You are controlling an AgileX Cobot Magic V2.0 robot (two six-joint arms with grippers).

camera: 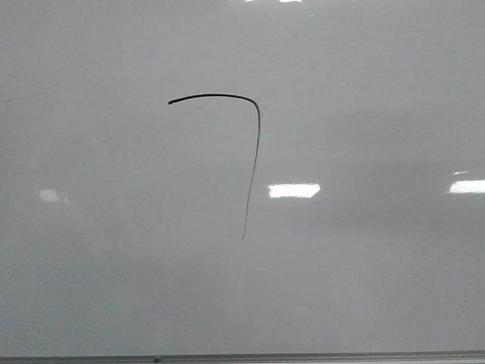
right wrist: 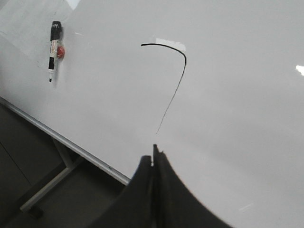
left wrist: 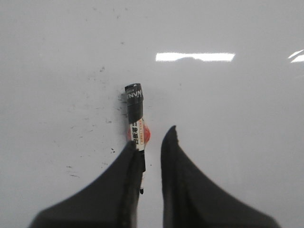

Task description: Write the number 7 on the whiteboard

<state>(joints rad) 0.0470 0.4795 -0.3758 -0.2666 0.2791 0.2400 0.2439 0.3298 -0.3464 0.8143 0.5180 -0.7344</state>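
Whiteboard (camera: 364, 91): glossy pale grey surface, glare patches, thin metal edge strip along its near side.

Number 7 (camera: 256, 144): thin black line near the whiteboard's middle; arched top stroke, rounded corner, long near-vertical downstroke. Complete as drawn.

Marker (left wrist: 135, 121): lies uncapped on the whiteboard, well apart from the number 7; black end, white label, red spot at mid-body.

Left claw (left wrist: 151, 142): narrowly parted, empty; one finger (left wrist: 127, 161) partly covers the marker's lower end, contact unclear.

Right claw (right wrist: 154, 154): fingers pressed together, holding nothing, tips near the downstroke's foot.
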